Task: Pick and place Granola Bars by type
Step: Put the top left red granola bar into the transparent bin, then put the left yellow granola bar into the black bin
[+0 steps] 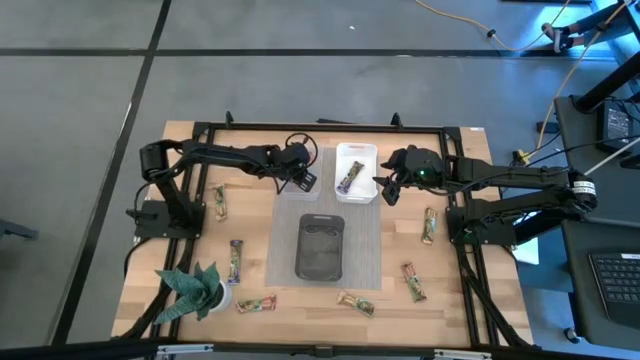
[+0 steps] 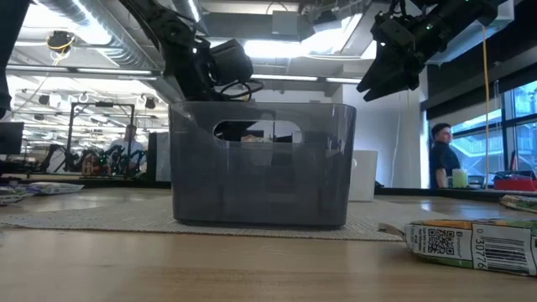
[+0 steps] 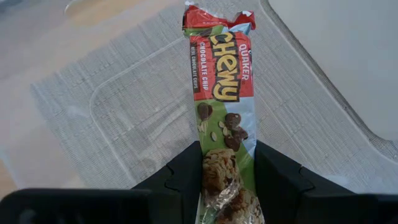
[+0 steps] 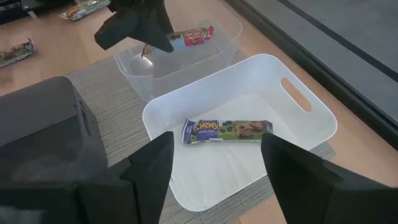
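Left wrist view: left gripper (image 3: 227,177) pinching glossy red-green granola bar (image 3: 222,93) over clear tray (image 3: 143,118) on woven mat (image 3: 298,106). Farther off — right gripper (image 4: 214,165) hanging partly open above white bin (image 4: 311,134) — blue-wrapped bar (image 4: 227,130) lying flat inside.

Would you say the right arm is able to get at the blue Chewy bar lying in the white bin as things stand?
Probably yes: the right gripper hangs open just above the white bin, and the blue Chewy bar lies alone on its floor, uncovered.
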### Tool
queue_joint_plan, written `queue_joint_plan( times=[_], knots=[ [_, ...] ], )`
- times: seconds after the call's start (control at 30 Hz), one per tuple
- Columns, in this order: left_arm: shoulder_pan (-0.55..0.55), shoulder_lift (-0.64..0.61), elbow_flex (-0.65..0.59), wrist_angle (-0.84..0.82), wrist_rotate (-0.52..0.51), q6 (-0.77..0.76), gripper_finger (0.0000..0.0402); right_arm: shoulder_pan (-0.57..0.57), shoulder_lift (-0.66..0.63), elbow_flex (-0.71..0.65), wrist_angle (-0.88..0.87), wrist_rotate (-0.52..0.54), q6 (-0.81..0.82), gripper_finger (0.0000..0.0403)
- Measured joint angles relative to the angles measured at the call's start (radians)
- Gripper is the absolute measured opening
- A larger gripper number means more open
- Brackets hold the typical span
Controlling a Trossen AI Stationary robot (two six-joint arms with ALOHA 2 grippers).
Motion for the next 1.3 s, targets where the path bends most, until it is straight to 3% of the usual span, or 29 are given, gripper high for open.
queue_joint_plan(
  times=[0.3, 0.57, 0.73, 0.93, 1.13, 1.3],
  knots=[
    [0.001, 0.000, 0.000, 0.007, -0.001, -0.006, 0.0123, 0.000, 0.000, 0.000, -0.008, 0.000, 0.000, 0.0245],
    [0.015, -0.004, 0.000, 0.007, 0.014, -0.016, 0.0166, 0.000, 0.000, 0.000, -0.008, 0.000, -0.001, 0.0245],
    [0.044, -0.059, 0.000, -0.008, 0.127, 0.054, 0.0186, 0.000, 0.000, 0.000, -0.008, 0.000, -0.001, 0.0245],
    [0.102, -0.221, 0.000, -0.115, 0.252, 0.123, 0.0188, 0.000, 0.000, 0.000, -0.008, 0.000, -0.001, 0.0245],
    [0.131, -0.417, 0.000, -0.369, 0.080, -0.024, 0.0189, 0.000, 0.000, 0.000, -0.007, 0.000, -0.001, 0.0245],
    [0.098, -0.511, 0.000, -0.606, -0.084, -0.173, 0.0187, 0.000, 0.000, 0.000, -0.007, 0.000, -0.004, 0.0245]
  ],
)
